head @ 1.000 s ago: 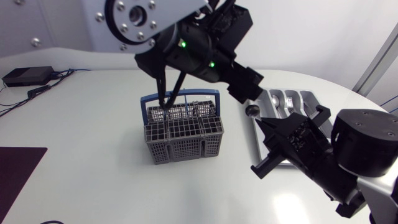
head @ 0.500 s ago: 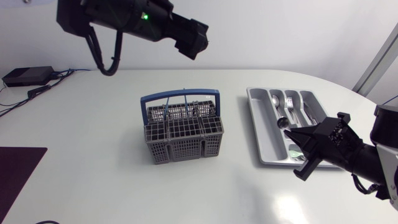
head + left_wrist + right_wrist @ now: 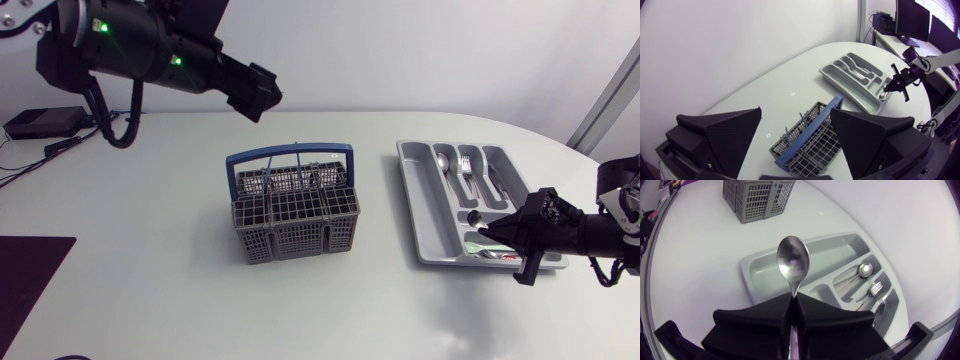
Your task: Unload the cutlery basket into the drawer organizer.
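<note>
The grey cutlery basket [image 3: 293, 205] with a blue handle stands mid-table; no cutlery sticks up in its rear cells. It also shows under my left gripper [image 3: 796, 114] as a basket [image 3: 807, 142]. My left gripper [image 3: 256, 94] hangs open and empty high over the table's back left. The grey drawer organizer [image 3: 430, 225] lies to the right, with spoons and forks in its right compartments. My right gripper [image 3: 527, 235] hovers at its near right corner, shut on a spoon [image 3: 792, 262]. The spoon's bowl points over the organizer [image 3: 765, 267].
A black box [image 3: 45, 122] with cables sits at the back left corner. A dark mat [image 3: 30, 270] lies at the left front edge. Bare table surrounds the basket on all sides.
My left arm has swung up from over the basket to the back left, its fingers spreading wider. My right arm has drawn back to the right with the spoon, low over the organizer's near end.
</note>
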